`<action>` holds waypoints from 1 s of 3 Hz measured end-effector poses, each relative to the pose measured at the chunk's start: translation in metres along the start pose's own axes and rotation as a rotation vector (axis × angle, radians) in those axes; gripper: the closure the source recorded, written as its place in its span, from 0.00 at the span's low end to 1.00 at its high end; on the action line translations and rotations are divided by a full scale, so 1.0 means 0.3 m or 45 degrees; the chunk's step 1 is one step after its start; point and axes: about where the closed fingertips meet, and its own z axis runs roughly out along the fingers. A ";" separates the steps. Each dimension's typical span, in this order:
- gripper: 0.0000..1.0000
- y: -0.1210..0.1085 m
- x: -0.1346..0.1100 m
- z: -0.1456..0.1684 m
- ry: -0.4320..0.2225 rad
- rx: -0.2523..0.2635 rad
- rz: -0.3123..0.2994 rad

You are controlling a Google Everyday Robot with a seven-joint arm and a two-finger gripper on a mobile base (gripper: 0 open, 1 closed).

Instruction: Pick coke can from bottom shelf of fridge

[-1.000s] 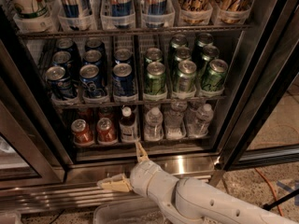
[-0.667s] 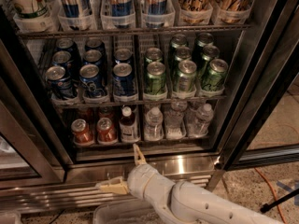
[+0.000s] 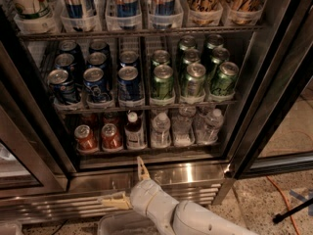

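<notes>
Spread end effector (image 3: 120,179) hovers low before the fridge (image 3: 195,173), above speckled floor (image 3: 254,199).

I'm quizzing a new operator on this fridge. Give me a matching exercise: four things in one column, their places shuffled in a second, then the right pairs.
1. coke cans
2. green cans
3. water bottles
4. gripper

A. middle shelf, right side
B. open, low in front of the steel base
C. bottom shelf, left end
D. bottom shelf, right of the brown bottle

Pairs: 1-C, 2-A, 3-D, 4-B
</notes>
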 end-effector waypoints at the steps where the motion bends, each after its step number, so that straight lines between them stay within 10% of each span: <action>1: 0.00 -0.009 0.030 0.013 -0.037 0.036 0.005; 3: 0.00 -0.060 0.056 0.059 -0.096 0.099 0.004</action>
